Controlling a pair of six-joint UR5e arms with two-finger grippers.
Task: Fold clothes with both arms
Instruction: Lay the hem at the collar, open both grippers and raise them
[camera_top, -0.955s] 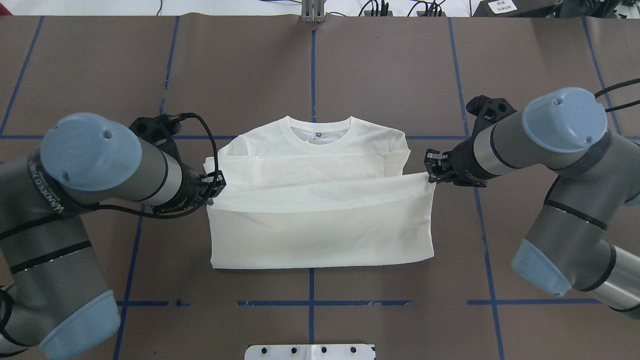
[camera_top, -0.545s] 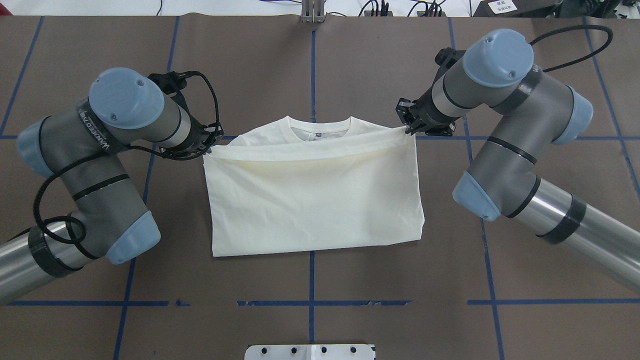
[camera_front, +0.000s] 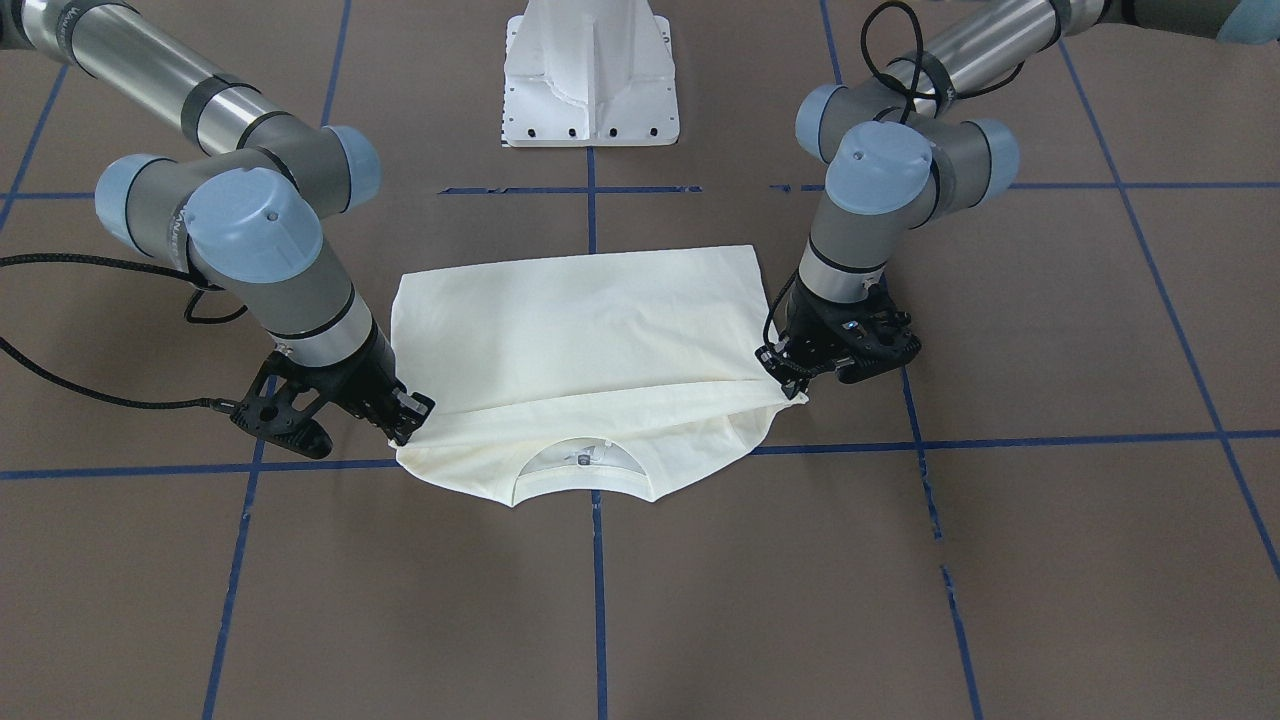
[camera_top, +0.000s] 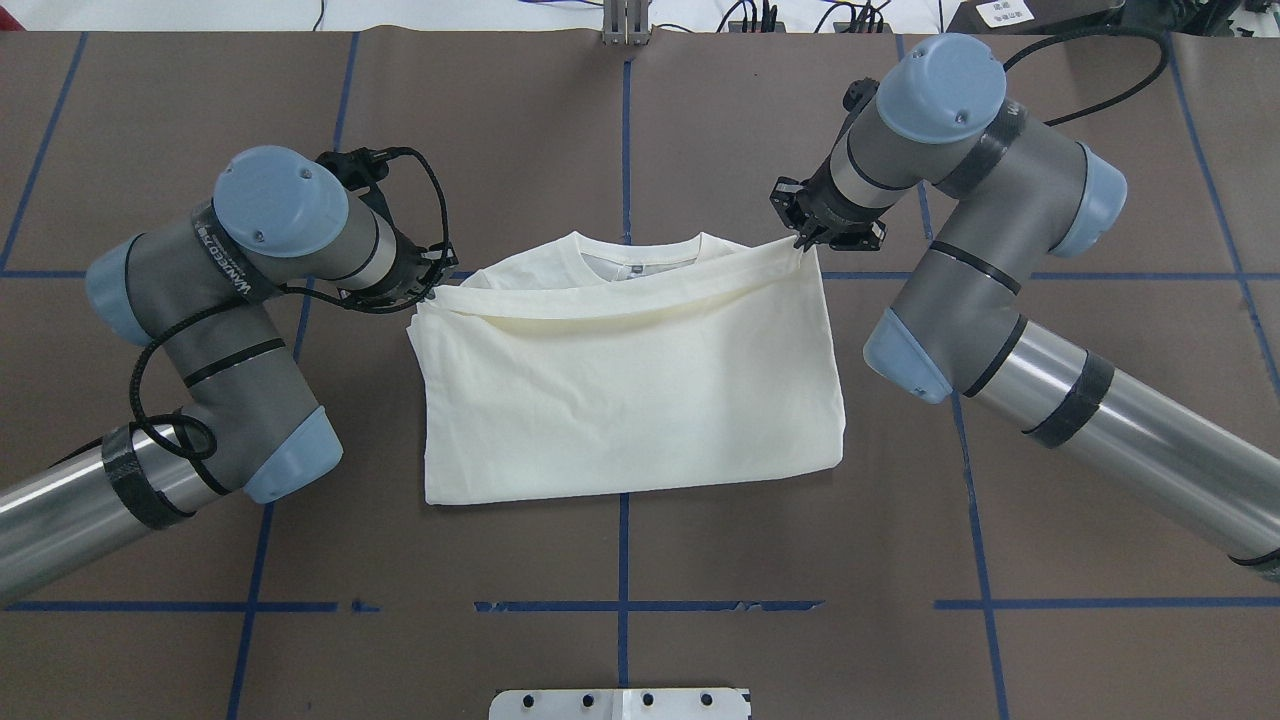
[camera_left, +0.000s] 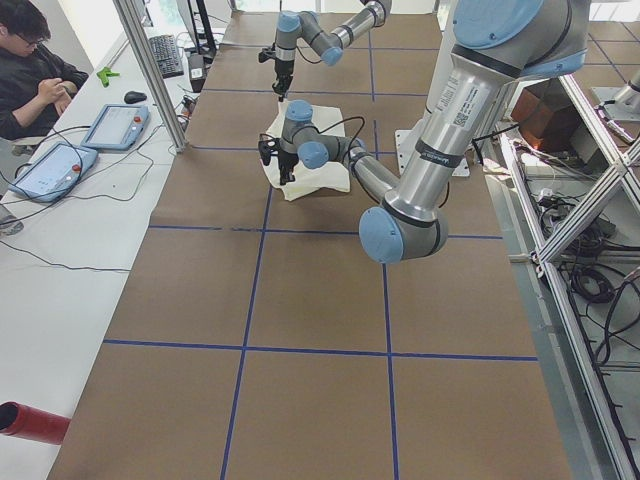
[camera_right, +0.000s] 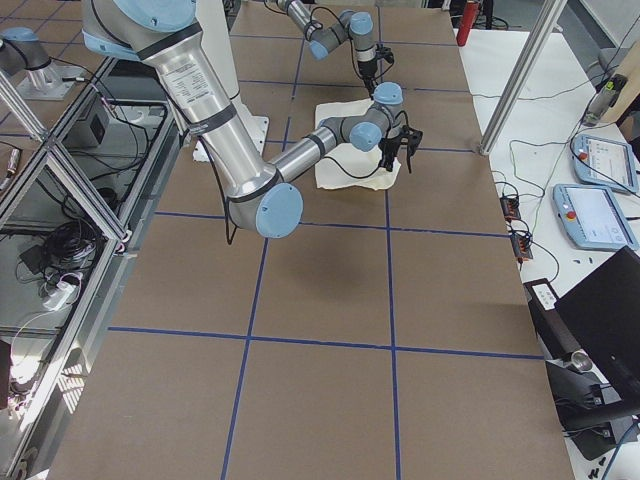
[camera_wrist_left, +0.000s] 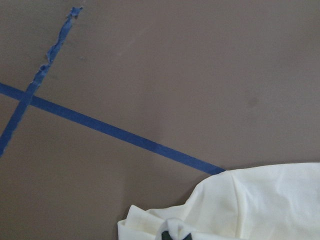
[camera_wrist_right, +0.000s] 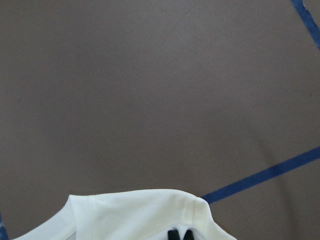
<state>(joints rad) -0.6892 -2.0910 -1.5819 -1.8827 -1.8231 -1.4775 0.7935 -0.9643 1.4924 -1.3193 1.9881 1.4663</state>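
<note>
A cream shirt (camera_top: 620, 400) lies folded on the brown surface (camera_top: 620, 130), plain side up, its doubled-over hem edge stopping just short of the neckline (camera_top: 640, 250). The left tool (camera_top: 425, 287) pinches the hem corner on the neckline's left. The right tool (camera_top: 802, 240) pinches the opposite corner on the neckline's right, which sits slightly raised.
</note>
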